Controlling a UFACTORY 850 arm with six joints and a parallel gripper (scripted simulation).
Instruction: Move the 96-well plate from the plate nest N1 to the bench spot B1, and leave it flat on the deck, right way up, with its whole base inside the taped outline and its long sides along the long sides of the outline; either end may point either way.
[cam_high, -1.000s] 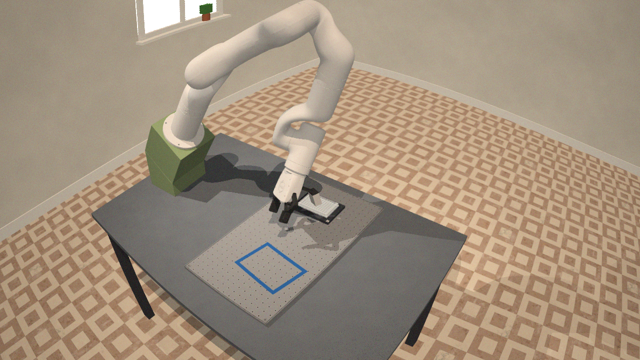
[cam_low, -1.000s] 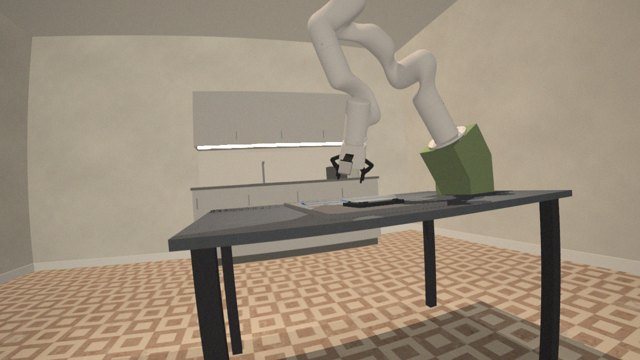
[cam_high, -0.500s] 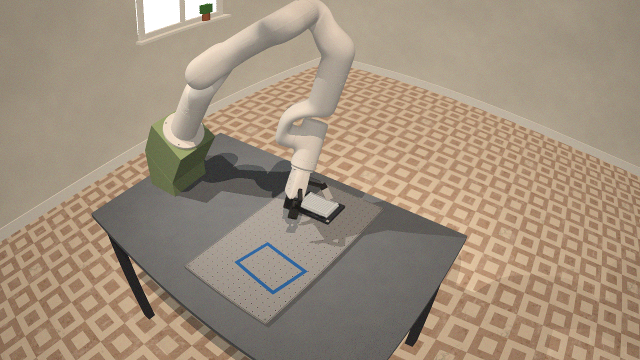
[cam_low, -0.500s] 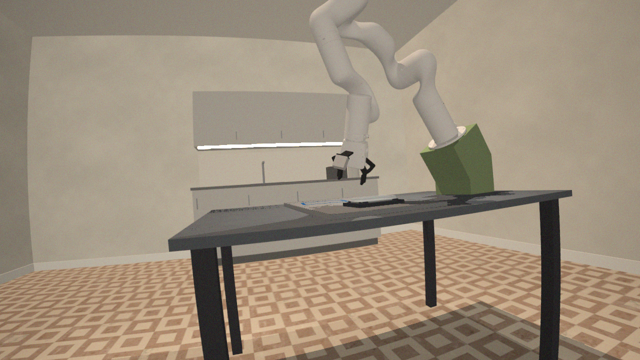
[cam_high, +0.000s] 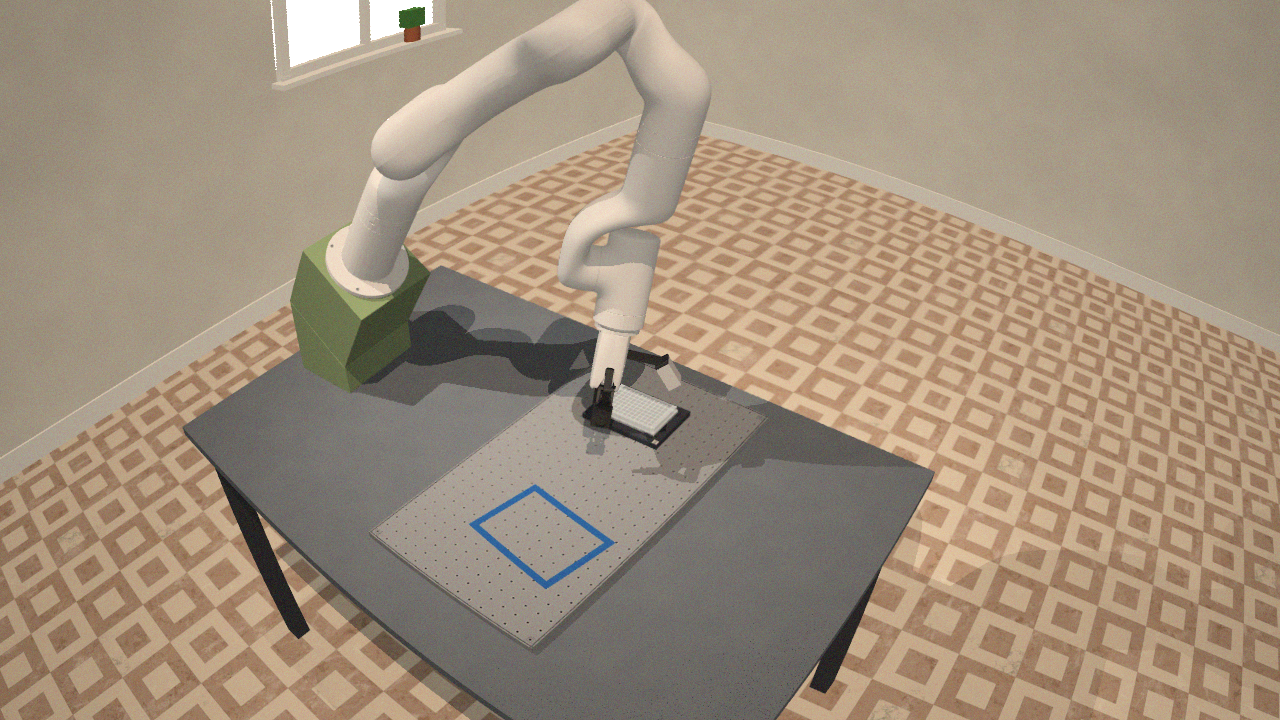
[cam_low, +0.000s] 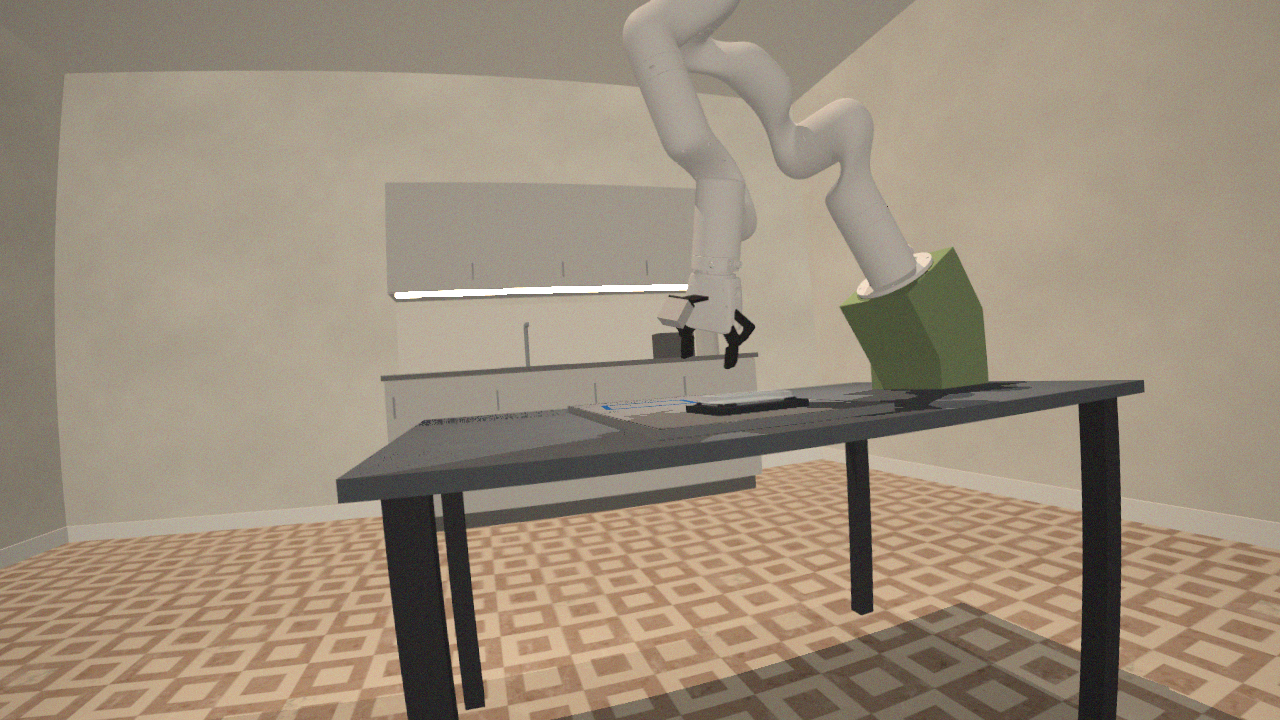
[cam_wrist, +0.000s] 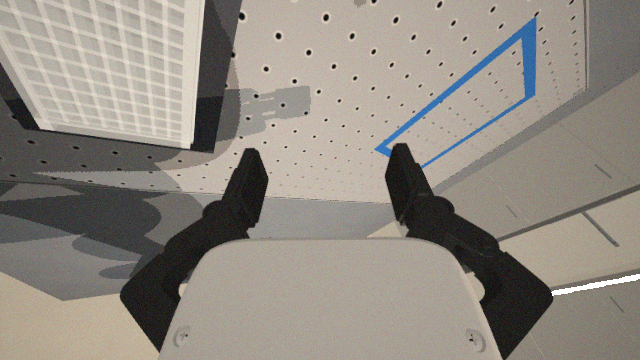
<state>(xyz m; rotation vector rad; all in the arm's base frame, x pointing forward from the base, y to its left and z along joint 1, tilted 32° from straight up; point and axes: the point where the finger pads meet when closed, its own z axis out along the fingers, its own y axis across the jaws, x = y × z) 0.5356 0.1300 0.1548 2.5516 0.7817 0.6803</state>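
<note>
White 96-well plate (cam_high: 644, 411) seated in the black plate nest (cam_high: 673, 424), flat and right way up, near the far end of the pale grey perforated deck board (cam_high: 501, 465). Deck board lying on the dark grey table (cam_high: 295, 447) with black legs. Blue taped rectangular outline (cam_high: 541, 535) marked on the same board, well apart from the nest, toward the near end, with nothing inside it.

White six-joint arm (cam_high: 662, 134) rising from an angular green pedestal (cam_high: 335, 344) at the middle of one short end of the table, arching over and down toward the nest. Black two-finger gripper (cam_low: 711, 344) hanging above the deck, well clear of the plate in the exterior view. Jaws spread fully apart, nothing between them. In the top view, gripper over the plate's left end, at the nest's edge. In the wrist view, plate (cam_wrist: 107, 70) off at the upper left, beyond the black fingers; perforated board showing through the gap between them, and the blue outline (cam_wrist: 470, 82) to the upper right.

Grey kitchen counter (cam_low: 537, 367) and wall cabinet (cam_low: 528, 232) against the back wall, small potted plant (cam_high: 411, 21) on a window sill.
</note>
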